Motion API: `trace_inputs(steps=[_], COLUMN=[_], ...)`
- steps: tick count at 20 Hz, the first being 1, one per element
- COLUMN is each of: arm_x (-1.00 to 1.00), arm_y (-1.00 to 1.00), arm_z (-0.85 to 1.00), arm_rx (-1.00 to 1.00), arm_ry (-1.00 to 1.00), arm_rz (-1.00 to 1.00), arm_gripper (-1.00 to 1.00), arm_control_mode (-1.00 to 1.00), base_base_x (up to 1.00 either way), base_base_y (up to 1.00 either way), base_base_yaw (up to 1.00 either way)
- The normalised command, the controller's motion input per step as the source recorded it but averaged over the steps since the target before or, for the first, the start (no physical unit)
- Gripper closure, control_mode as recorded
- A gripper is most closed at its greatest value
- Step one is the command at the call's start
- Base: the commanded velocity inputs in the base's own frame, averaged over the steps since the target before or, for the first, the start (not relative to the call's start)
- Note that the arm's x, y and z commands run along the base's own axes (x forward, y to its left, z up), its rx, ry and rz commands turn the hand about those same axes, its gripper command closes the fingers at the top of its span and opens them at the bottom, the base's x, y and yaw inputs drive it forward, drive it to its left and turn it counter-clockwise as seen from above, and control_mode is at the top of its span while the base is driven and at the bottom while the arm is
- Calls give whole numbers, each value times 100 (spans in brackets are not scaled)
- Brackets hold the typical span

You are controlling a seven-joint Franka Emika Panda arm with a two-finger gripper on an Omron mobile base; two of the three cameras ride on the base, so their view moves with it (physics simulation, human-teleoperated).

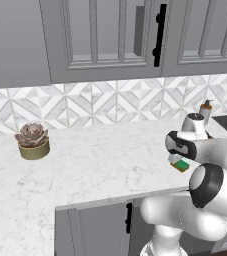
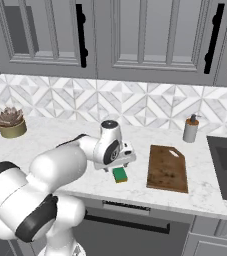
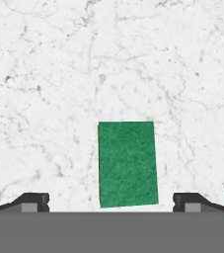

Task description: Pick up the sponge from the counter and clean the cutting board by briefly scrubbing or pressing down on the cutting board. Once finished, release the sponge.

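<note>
Green on top with a thin yellow layer beneath, the small flat rectangular sponge (image 3: 128, 163) lies on the broad white marble-look counter (image 3: 59, 74), near its front edge. The hand view looks straight down on it: the two dark fingertips (image 3: 32, 201) stand wide apart, one on each side of the sponge, clear of it and holding nothing.

The right base view shows what that close look leaves out: the two-finger gripper (image 2: 120, 167) hangs just above the sponge (image 2: 119, 174), and the flat dark brown wooden cutting board (image 2: 168, 168) lies bare to the sponge's right, apart from it. Beyond the board stands a grey soap dispenser (image 2: 190, 129) by the patterned tile backsplash (image 2: 135, 105).

From the left base view the arm hides little of the sponge (image 1: 181, 165) but nearly all of the board, yet the small potted succulent (image 1: 32, 140) far to the left shows plainly.
</note>
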Motion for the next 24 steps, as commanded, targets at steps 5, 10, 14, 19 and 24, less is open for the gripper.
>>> trace_inputs(steps=[5,10,14,19,24], arm_x=[6,2,8,14,10], arm_y=[-12,-1,0,0,0], arm_z=[-19,-16,-17,-12,-8], arm_rx=[0,0,0,0,0], arm_ry=[0,0,0,0,0], arm_rz=[0,0,0,0,0], arm_gripper=[-100,-100,-100,-100,-100], arm_control_mode=[-100,-100,-100,-100,-100], base_base_x=[0,0,0,0,0], base_base_y=[0,0,0,0,0], base_base_yaw=[0,0,0,0,0])
